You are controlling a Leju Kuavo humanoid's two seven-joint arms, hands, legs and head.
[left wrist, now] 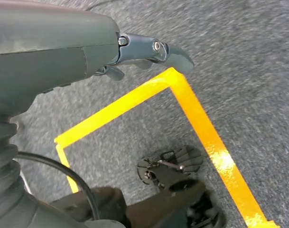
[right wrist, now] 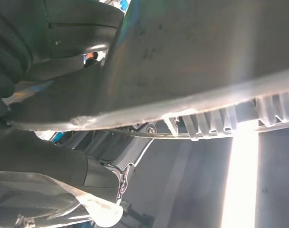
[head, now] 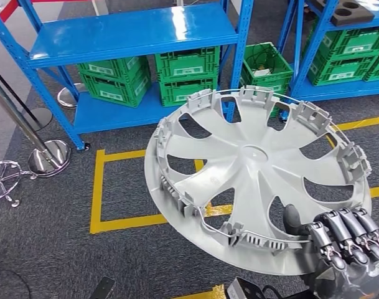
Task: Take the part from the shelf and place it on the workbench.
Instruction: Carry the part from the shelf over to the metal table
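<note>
The right hand (head: 351,240) grips the grey wheel-cover part (head: 257,174) by its rim at about 4 o'clock, carrying it tilted above the carpet (the blue shelf (head: 131,34) stands at 11 o'clock). The left hand (left wrist: 150,50) hangs released over the floor. I judge the carry is under way; next the part must reach the table and be lowered flat.

grey wheel cover (head: 253,168), tilted, held aloft

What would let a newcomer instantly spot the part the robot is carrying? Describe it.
Start at the blue shelf stacked with green crates. In front of it, over the grey carpet, the right hand holds a wheel cover by its rim. It is the one pale grey, round, spoked disc, with clips ringing its edge.
</note>
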